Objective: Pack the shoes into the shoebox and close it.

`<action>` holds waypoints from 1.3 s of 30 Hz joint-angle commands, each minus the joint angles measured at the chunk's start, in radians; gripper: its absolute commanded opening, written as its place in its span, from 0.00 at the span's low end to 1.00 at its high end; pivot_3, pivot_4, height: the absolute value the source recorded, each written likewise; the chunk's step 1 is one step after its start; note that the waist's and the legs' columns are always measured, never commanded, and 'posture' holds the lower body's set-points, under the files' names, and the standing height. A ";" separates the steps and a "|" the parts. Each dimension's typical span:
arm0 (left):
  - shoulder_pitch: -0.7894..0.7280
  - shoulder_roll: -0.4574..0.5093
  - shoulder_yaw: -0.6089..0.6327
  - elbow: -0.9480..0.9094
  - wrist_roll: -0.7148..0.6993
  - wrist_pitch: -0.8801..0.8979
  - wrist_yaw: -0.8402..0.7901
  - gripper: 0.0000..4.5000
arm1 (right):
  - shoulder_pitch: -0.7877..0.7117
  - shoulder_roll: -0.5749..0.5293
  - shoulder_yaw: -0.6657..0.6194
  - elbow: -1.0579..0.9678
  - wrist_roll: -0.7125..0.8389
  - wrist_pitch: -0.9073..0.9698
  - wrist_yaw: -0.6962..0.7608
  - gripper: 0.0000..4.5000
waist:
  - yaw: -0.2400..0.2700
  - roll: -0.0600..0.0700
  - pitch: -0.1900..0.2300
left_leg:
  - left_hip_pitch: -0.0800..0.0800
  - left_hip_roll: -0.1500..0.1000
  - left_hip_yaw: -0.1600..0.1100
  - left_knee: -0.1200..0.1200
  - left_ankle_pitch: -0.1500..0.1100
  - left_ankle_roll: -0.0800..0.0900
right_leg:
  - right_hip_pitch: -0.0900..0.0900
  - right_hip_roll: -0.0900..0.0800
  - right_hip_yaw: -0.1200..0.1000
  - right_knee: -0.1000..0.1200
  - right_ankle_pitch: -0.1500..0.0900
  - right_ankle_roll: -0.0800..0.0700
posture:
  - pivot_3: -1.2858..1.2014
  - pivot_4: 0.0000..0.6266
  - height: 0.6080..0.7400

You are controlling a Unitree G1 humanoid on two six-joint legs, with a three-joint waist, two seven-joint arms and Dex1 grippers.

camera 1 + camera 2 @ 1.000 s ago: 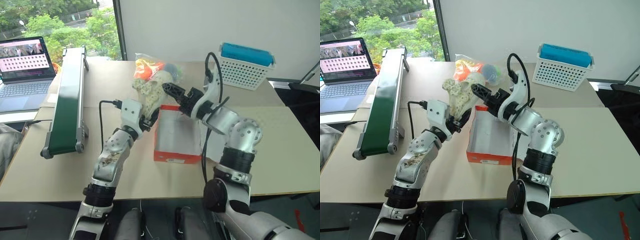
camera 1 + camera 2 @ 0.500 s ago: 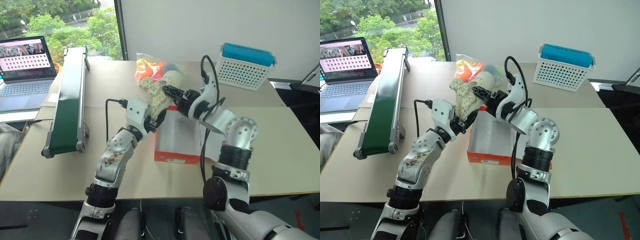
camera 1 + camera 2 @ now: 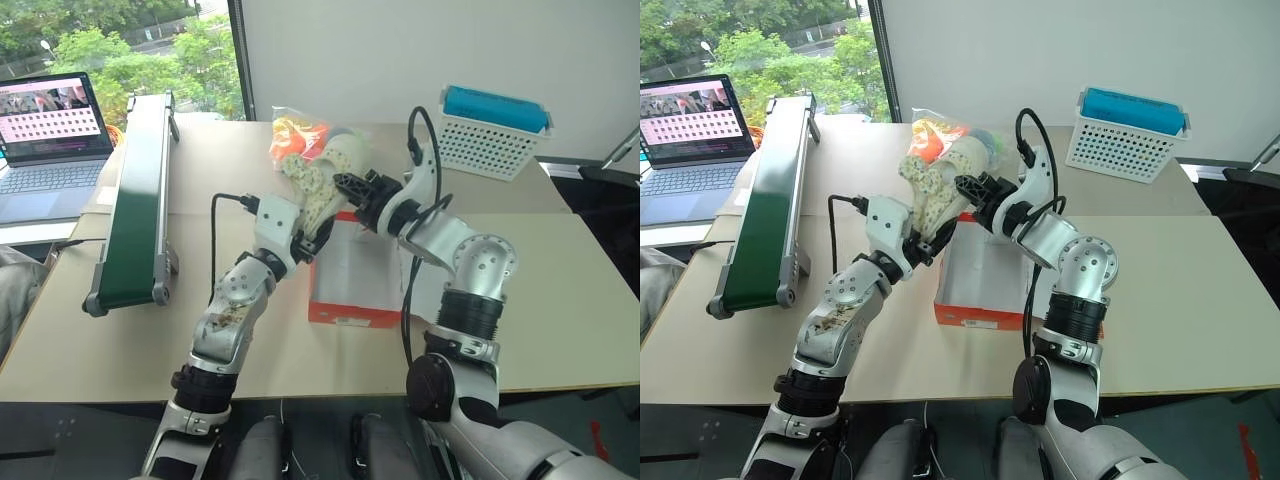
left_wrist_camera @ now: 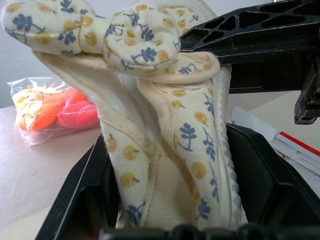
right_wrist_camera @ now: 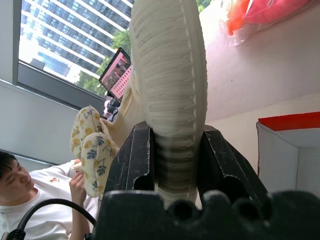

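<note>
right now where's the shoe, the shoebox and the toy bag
shoe (image 3: 318, 186), left eye view, on its floral fabric side
shoebox (image 3: 352, 272), left eye view, on its white inside
toy bag (image 3: 297, 136), left eye view, on the orange toys showing through the plastic

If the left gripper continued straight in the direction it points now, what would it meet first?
Probably the right gripper: it closes on the same shoe just beyond the left gripper. Depth is uncertain; behind lies the bag of toys.

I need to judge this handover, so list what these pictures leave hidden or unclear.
- Second shoe: cannot be told apart; the grippers and the held shoe cover that spot in the eye views.
- Shoebox interior and lid: the right gripper and its arm cross it; the lid cannot be made out.
- Toy bag: partly behind the shoe.
- Left gripper: shoe's lower end hidden between its fingers, left wrist view.
</note>
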 commanded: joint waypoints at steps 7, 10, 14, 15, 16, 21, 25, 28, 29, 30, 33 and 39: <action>0.069 0.097 -0.047 -0.071 0.020 -0.045 -0.130 0.99 | -0.086 -0.225 -0.039 0.070 -0.026 -0.007 -0.061 0.24 | 0.004 0.000 0.000 | -0.001 0.000 0.000 0.000 0.000 0.000 | 0.000 0.000 0.000 0.000 0.000 0.000 | 0.52 0.24 0.69; 0.093 0.154 -0.073 -0.071 0.043 -0.073 -0.181 0.99 | -0.090 -0.346 -0.035 0.138 -0.059 0.086 -0.090 0.24 | 0.004 0.001 0.000 | -0.001 0.000 0.000 0.000 0.000 0.000 | 0.000 0.000 0.000 -0.001 0.000 0.000 | 0.52 0.24 0.69; 0.117 0.218 -0.114 -0.088 0.046 -0.141 -0.276 0.99 | -0.092 -0.467 -0.005 0.171 -0.079 0.263 -0.068 0.24 | 0.002 0.004 0.003 | -0.001 0.000 0.001 0.000 0.000 0.001 | -0.001 0.000 0.001 -0.001 0.000 0.000 | 0.52 0.24 0.69; 0.121 0.226 -0.119 -0.092 0.033 -0.144 -0.299 0.99 | -0.088 -0.482 0.000 0.168 -0.083 0.309 -0.062 0.24 | 0.000 0.006 0.003 | -0.001 0.000 0.001 0.000 0.000 0.001 | -0.001 0.000 0.001 -0.001 0.000 0.000 | 0.52 0.24 0.69; 0.124 0.232 -0.123 -0.094 0.026 -0.150 -0.318 0.99 | -0.080 -0.493 0.009 0.160 -0.089 0.344 -0.056 0.24 | -0.001 0.007 0.003 | -0.001 0.000 0.001 0.000 0.000 0.001 | -0.001 0.000 0.001 -0.001 0.000 0.000 | 0.52 0.24 0.69; 0.118 0.267 -0.139 -0.083 0.045 -0.170 -0.379 0.99 | -0.016 -0.497 0.072 0.105 -0.132 0.461 -0.031 0.24 | -0.001 0.008 0.002 | 0.000 0.001 0.002 0.000 0.000 0.001 | 0.000 0.001 0.002 0.000 0.000 0.000 | 0.52 0.24 0.69; 0.114 0.269 -0.144 -0.069 0.060 -0.183 -0.384 0.99 | -0.008 -0.475 0.113 0.088 -0.165 0.469 -0.004 0.24 | 0.002 0.009 0.002 | 0.000 0.001 0.002 0.000 -0.001 0.002 | 0.000 0.000 0.002 -0.001 0.000 0.000 | 0.52 0.24 0.69; 0.114 0.262 -0.146 -0.073 0.065 -0.181 -0.381 0.99 | 0.000 -0.457 0.132 0.088 -0.200 0.469 0.003 0.24 | 0.002 0.009 0.002 | 0.000 0.001 0.001 0.000 -0.001 0.002 | 0.000 0.000 0.002 -0.001 0.000 0.000 | 0.52 0.24 0.69; 0.114 0.260 -0.146 -0.074 0.065 -0.180 -0.379 0.99 | 0.007 -0.450 0.144 0.089 -0.216 0.469 0.004 0.24 | 0.002 0.009 0.002 | 0.000 0.001 0.001 0.000 -0.001 0.002 | 0.000 0.000 0.002 -0.001 0.000 0.000 | 0.52 0.24 0.69; 0.114 0.258 -0.145 -0.074 0.065 -0.179 -0.378 0.99 | 0.011 -0.445 0.153 0.090 -0.229 0.469 0.006 0.24 | 0.003 0.009 0.002 | 0.000 0.001 0.001 0.000 0.000 0.002 | 0.000 0.000 0.002 -0.001 0.000 0.000 | 0.52 0.24 0.69; 0.115 0.255 -0.143 -0.074 0.073 -0.182 -0.373 0.99 | 0.050 -0.417 0.192 0.091 -0.284 0.469 0.002 0.24 | 0.003 0.009 0.001 | 0.000 0.001 0.001 0.000 0.000 0.002 | 0.000 0.000 0.002 -0.001 0.000 0.000 | 0.52 0.24 0.69; 0.119 0.255 -0.137 -0.077 0.083 -0.186 -0.365 1.00 | 0.073 -0.372 0.195 0.111 -0.384 0.442 0.002 0.45 | 0.003 0.009 0.000 | 0.000 0.001 0.001 0.000 0.000 0.002 | 0.001 0.000 0.002 -0.001 0.000 0.001 | 0.52 0.24 0.69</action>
